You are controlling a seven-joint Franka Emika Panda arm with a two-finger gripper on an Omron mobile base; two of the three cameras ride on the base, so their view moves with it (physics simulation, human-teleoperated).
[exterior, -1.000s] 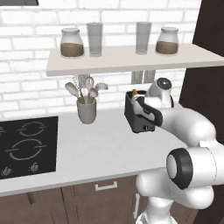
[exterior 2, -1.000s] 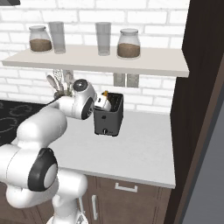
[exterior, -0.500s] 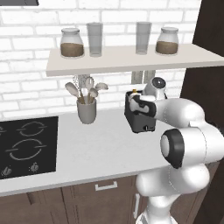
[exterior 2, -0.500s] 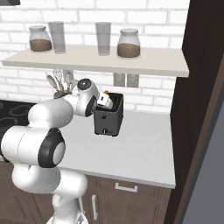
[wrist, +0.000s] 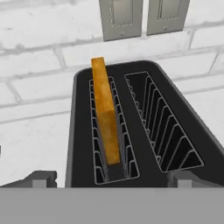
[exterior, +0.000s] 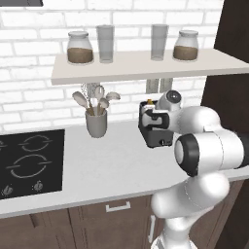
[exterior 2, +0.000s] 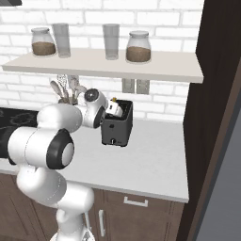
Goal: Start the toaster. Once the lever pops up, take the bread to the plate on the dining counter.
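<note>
My gripper point(wrist: 111, 178), jaws spread wide and empty, hovers at frame bottom above the toaster point(wrist: 144, 131), whose left slot holds the bread point(wrist: 106, 113).

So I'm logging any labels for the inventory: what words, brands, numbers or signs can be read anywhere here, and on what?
No readable text anywhere.
Small dark grey two-slot toaster: no brand or lettering in the hand view.
Black hob: ring outlines and small knob marks, symbols only, no words.
Two grey wall plates: blank.
Brown-filled glass jars on the white shelf: no labels.
</note>
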